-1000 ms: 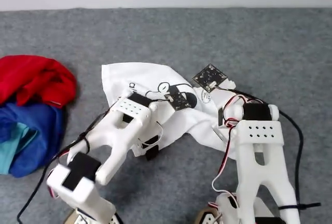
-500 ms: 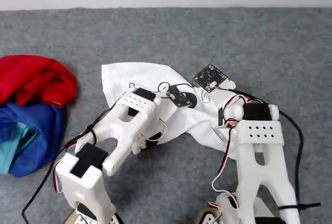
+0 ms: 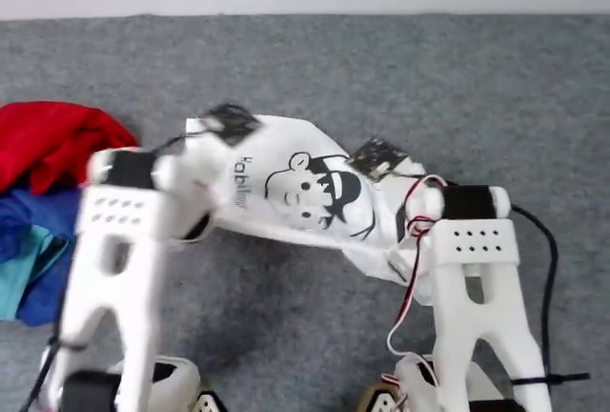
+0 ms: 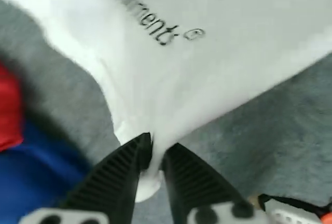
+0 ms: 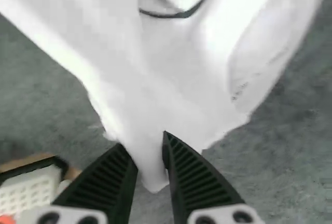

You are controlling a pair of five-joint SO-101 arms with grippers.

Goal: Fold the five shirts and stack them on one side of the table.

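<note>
The left claw (image 4: 154, 150) and right claw (image 5: 149, 154) each pinch an edge of the white shirt (image 3: 305, 193), which stretches between them; a red shirt (image 3: 48, 145) and blue shirt (image 3: 43, 231) lie just beside the left claw.

Your left arm (image 3: 124, 223) & right arm (image 3: 474, 252): white plastic w/ hole-grid brackets, black servos, ribbed black fingers (image 4: 116, 169); red/white wires (image 3: 416, 225), black cable (image 3: 551, 269) on right.

A shirt (image 3: 305, 193) stretches across the middle of the table (image 3: 477, 78) between the two arms. The left gripper (image 4: 153, 154) pinches its left edge, the right gripper (image 5: 150, 156) its right edge. A heap of other shirts (image 3: 48, 202) lies at the table's left edge, beside the left arm.
</note>
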